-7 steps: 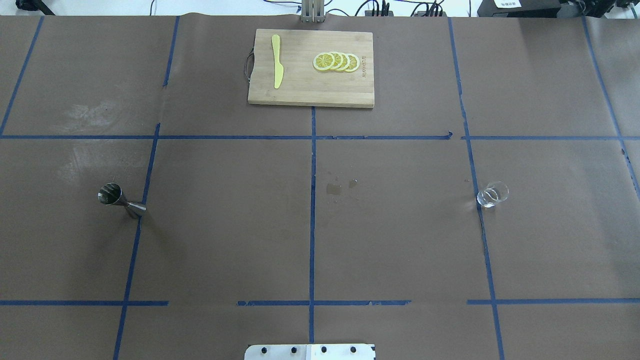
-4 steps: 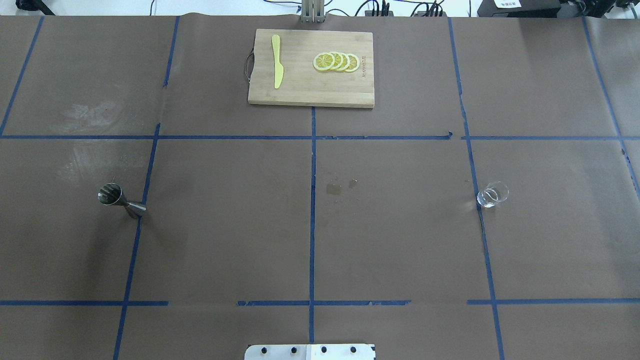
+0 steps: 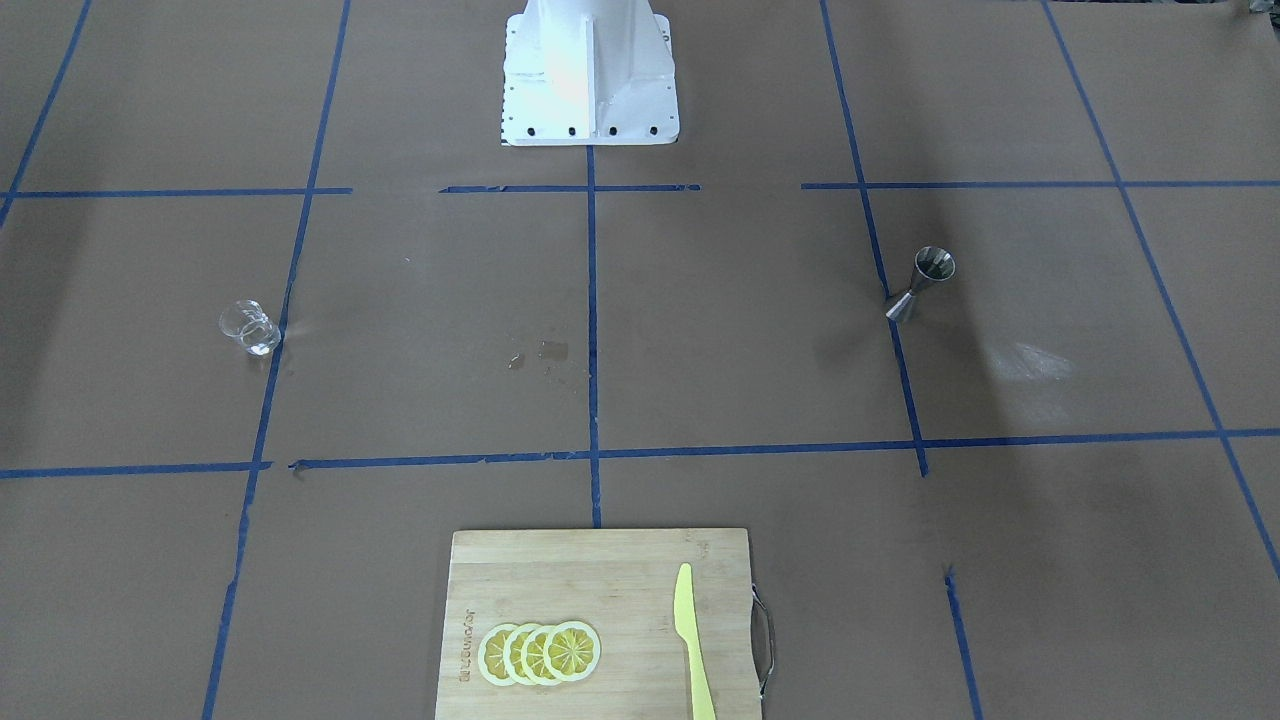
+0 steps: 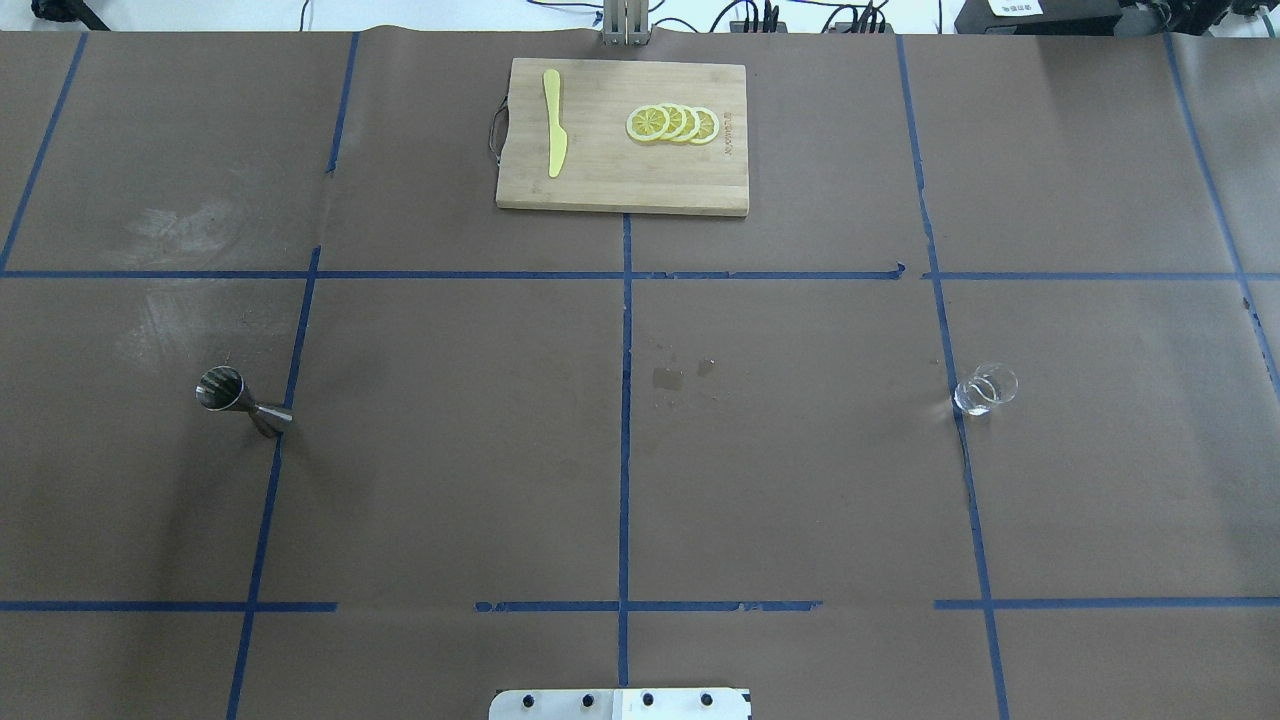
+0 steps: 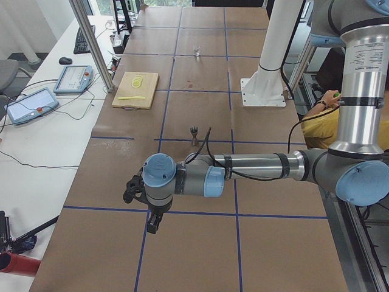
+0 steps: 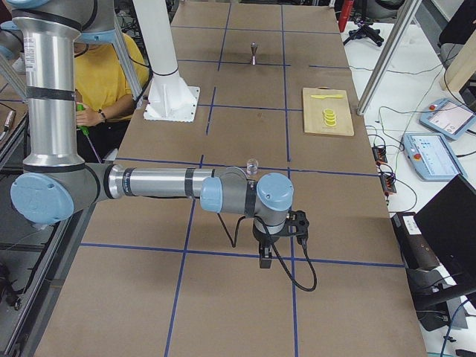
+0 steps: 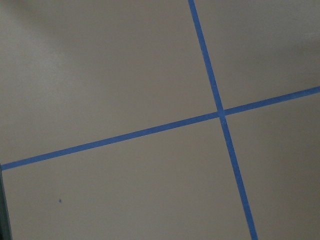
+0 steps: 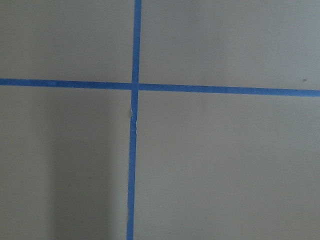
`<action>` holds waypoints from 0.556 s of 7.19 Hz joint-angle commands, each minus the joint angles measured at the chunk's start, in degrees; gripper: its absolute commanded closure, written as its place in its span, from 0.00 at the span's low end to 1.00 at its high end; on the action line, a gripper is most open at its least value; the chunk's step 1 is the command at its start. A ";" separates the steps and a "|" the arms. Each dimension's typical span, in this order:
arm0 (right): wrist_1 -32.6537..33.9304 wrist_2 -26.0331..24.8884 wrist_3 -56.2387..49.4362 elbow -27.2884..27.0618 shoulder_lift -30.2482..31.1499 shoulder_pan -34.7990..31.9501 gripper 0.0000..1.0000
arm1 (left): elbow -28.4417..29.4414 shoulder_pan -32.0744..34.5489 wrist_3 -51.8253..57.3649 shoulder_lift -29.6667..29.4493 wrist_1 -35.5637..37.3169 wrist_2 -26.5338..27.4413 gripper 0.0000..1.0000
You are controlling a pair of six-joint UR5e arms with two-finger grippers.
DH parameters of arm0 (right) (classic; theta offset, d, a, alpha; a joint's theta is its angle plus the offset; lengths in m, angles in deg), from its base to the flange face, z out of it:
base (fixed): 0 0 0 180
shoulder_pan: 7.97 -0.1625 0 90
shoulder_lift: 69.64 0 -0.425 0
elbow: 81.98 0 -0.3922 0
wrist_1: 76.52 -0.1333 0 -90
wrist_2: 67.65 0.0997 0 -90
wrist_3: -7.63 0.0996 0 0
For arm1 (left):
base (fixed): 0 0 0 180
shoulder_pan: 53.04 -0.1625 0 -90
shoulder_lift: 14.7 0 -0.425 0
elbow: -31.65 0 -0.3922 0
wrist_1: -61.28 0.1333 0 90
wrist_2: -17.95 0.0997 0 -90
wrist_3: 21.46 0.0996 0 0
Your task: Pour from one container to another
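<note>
Overhead exterior view counts one clear glass cup (image 4: pixel 985 390), one steel jigger (image 4: pixel 243 402), one wooden cutting board (image 4: pixel 620 185), four overlapping lemon slices (image 4: pixel 672 123) and one yellow knife (image 4: pixel 553 122). The slices and the knife lie on the board, the knife towards its handle end.

Brown paper covers the worktop (image 4: pixel 450 450), divided into squares by blue tape, with a few small damp stains (image 4: pixel 668 377) on the robot's side of the board. A white desk beside the worktop carries two teach pendants (image 5: pixel 73 79). A person in a yellow shirt (image 6: pixel 111 74) sits behind the robot.

Both containers stand upright, nearer the robot than the board: the jigger well off to the board's left, the glass cup well off to its right, far apart. Whether either holds liquid cannot be told.

Only the side views show the left gripper (image 5: pixel 152 222) and the right gripper (image 6: pixel 264 256), each low over bare paper, so whether either is wide or narrow cannot be told.
</note>
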 commanded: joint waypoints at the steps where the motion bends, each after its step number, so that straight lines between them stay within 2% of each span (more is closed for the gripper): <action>1: 0.01 0.01 -0.09 0.12 0.07 0.05 0.00 | 0.07 -0.98 0.28 -0.20 -0.12 -0.15 0.00; 4: 0.18 0.01 -0.71 2.84 1.56 0.66 0.00 | -0.28 -1.07 0.72 0.16 -0.38 -0.15 0.00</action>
